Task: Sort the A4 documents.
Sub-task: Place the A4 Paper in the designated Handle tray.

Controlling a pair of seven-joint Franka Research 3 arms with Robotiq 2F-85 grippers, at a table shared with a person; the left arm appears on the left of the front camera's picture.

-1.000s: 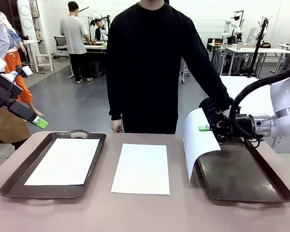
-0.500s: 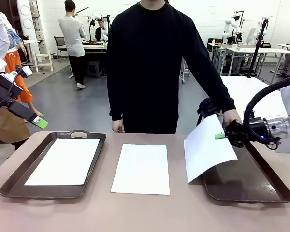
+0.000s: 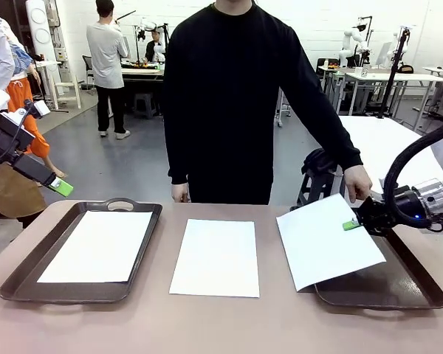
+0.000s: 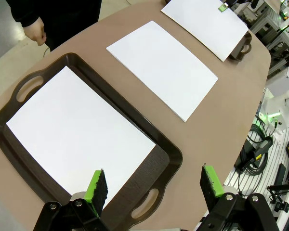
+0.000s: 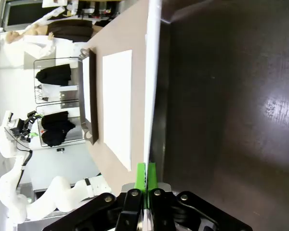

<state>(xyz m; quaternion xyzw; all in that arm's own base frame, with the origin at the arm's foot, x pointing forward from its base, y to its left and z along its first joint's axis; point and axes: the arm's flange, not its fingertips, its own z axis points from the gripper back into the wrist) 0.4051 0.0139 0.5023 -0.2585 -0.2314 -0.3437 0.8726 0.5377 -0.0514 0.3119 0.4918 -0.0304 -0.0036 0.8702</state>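
Right gripper (image 3: pixel 352 224) clenched on the long edge of one A4 sheet (image 3: pixel 328 247). The sheet spreads ahead of the jaws, long axis crosswise to my fingers, tilted, with the right tray (image 3: pixel 399 284) just beneath. Left gripper (image 4: pixel 155 183) gapes wide and empty, well apart.

The A4 documents (image 3: pixel 215 257) are thin white paper, matt and smooth; the sheet (image 3: pixel 328 240) over the right tray (image 5: pixel 231 96) curves softly. That tray looks like dark brown plastic, finely grained with a dull shine, and the table (image 3: pixel 207 324) is smooth matt brown. The pads (image 4: pixel 97 185) of my left gripper (image 4: pixel 154 179) are matt green on black plastic.
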